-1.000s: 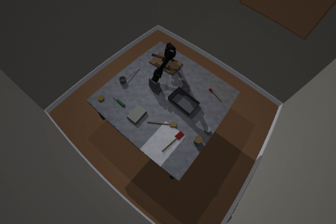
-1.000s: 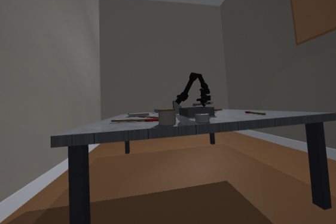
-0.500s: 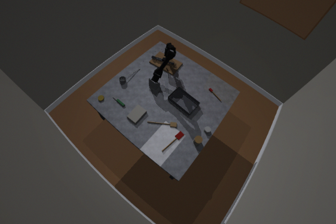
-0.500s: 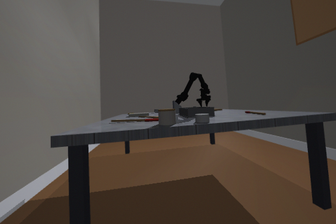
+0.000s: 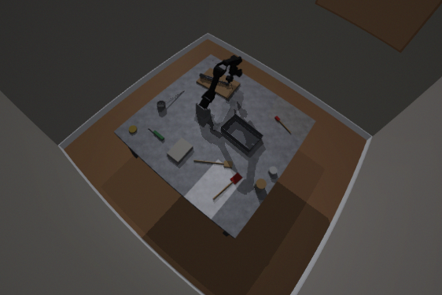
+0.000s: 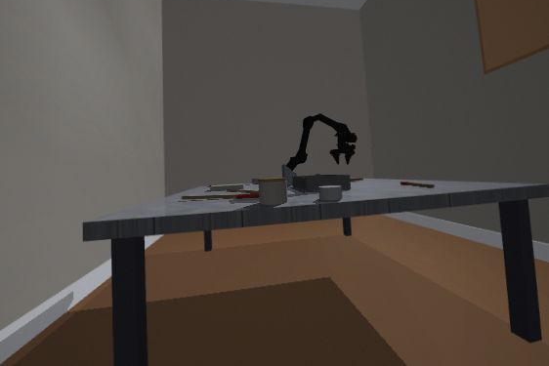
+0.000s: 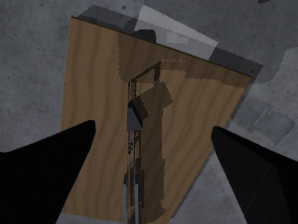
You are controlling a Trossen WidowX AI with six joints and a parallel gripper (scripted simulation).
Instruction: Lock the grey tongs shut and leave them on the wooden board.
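The grey tongs point(image 5: 212, 79) point(image 7: 131, 165) lie lengthwise on the wooden board point(image 5: 226, 92) point(image 7: 90, 75). In the wrist view their two arms run close together, side by side, with a dark wedge-shaped piece towards the top; whether the lock has caught cannot be told. One end lies past the lower edge of the wrist view. My gripper point(image 5: 234, 77) point(image 6: 343, 163) point(image 7: 154, 128) is wide open and empty, pointing down above the board, with the tongs below the gap between its fingers. The roasting tin point(image 5: 236, 141) point(image 6: 322, 183) stands apart, with no tongs across it.
A red-headed tool point(image 5: 278, 119) lies at the right. A white cup point(image 5: 273, 171) point(image 6: 330, 193) and a lidded jar point(image 5: 260, 184) point(image 6: 273, 192) stand near an edge. A red spatula point(image 5: 236, 178), wooden spatula point(image 5: 228, 164), pale block point(image 5: 180, 150), green-handled tool point(image 5: 158, 135) and tumbler point(image 5: 161, 105) are elsewhere.
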